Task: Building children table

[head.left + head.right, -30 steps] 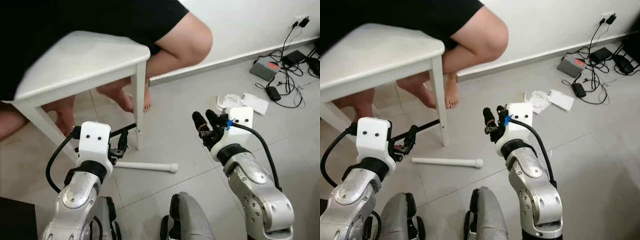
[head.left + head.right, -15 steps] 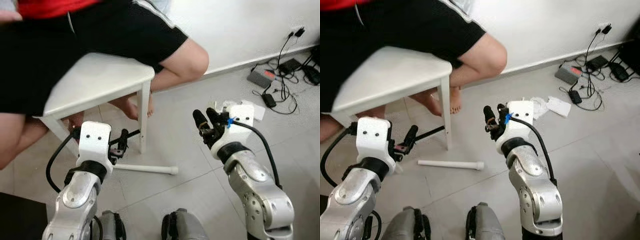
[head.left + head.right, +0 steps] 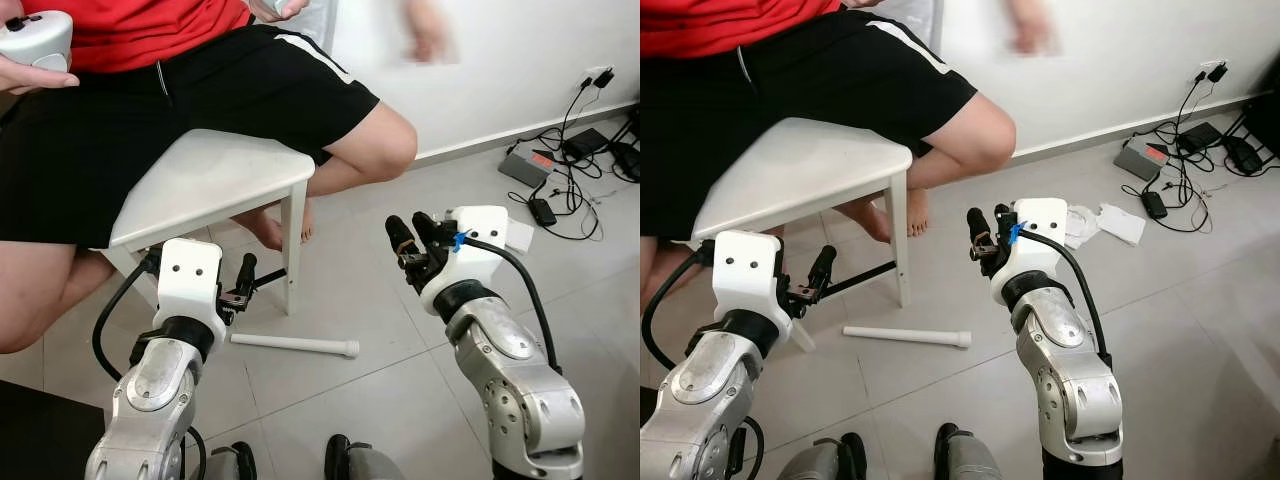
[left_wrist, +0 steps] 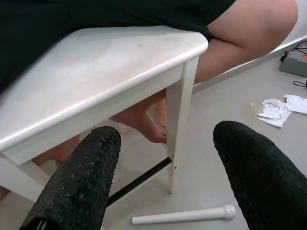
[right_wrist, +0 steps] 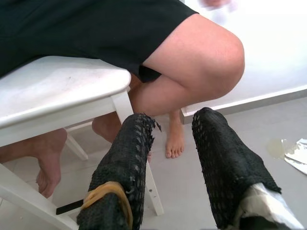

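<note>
A small white children's table (image 3: pixel 215 180) stands on the tiled floor, and a person in black shorts sits on it. One loose white table leg (image 3: pixel 295 344) lies on the floor in front of it, also seen as the white leg (image 4: pixel 184 215) in the left wrist view. My left gripper (image 3: pixel 243 280) hovers open, low beside the table's front leg (image 3: pixel 295 250), with nothing between its fingers (image 4: pixel 81 182). My right gripper (image 3: pixel 410 228) is raised to the right of the table, open and empty, pointing toward the person's knee (image 5: pixel 211 62).
The person's bare feet (image 3: pixel 275 225) rest under the table, and a hand holds a white controller (image 3: pixel 35 40). A thin black bar (image 4: pixel 139 182) lies by the front leg. Cables and adapters (image 3: pixel 560 160) and crumpled white paper (image 3: pixel 518 232) lie right near the wall. A dark block (image 3: pixel 30 440) sits bottom left.
The camera has tilted up, bringing the person's red shirt and hands into view. Both grippers keep their pose and stay open. The loose leg lies where it was.
</note>
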Available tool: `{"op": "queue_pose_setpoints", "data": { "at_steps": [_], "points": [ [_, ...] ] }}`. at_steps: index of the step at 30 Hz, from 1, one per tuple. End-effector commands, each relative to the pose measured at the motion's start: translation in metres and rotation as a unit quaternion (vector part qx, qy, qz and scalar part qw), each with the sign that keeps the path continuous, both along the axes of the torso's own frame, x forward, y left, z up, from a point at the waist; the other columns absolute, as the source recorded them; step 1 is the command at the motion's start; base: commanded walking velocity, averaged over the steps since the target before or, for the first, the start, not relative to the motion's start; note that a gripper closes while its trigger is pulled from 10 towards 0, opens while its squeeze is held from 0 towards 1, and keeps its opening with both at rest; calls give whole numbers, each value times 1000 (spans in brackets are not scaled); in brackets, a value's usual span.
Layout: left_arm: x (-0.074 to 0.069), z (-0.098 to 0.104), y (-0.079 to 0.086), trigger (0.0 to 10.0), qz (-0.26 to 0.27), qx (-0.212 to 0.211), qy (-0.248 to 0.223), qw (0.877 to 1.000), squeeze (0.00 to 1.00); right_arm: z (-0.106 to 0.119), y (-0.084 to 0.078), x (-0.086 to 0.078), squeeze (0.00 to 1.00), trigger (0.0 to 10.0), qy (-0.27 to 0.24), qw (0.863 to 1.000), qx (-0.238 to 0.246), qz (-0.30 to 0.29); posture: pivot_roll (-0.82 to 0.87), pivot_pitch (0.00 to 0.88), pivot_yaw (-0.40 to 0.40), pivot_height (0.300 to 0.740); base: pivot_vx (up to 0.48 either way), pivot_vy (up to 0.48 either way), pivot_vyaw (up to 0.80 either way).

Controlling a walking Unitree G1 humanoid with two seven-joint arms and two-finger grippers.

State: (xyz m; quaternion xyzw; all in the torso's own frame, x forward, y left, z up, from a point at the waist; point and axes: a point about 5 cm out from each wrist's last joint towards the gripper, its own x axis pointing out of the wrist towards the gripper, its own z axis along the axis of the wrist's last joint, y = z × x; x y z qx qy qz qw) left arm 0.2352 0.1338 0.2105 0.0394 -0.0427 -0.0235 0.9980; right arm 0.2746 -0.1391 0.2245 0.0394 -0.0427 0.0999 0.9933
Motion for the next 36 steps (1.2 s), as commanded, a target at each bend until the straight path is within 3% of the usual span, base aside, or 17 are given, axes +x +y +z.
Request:
{"op": "queue_pose_setpoints", "data": {
  "at_steps": [1, 10, 28, 36],
  "points": [
    [-1, -2, -1, 10000, -2, -3, 4, 1000, 0, -3, -3, -1, 0, 10000, 3, 1000, 6, -6, 40, 234, -93, 740, 0, 0, 0],
    [0, -3, -1, 10000, -5, -3, 4, 1000, 0, -11, -8, 1, 0, 10000, 22, 999, 0, -38, 40, 221, -89, 740, 0, 0, -89],
    [0, -9, -2, 10000, -9, -1, 9, 1000, 0, -18, -7, -1, 0, 10000, 31, 999, 4, -23, 33, 202, -89, 740, 0, 0, -800],
    [-9, -27, 3, 10000, -8, 2, 37, 999, 0, -41, -3, -14, 0, 10000, 47, 999, -13, 4, 36, 204, -88, 740, 0, 0, -800]
  ]
}}
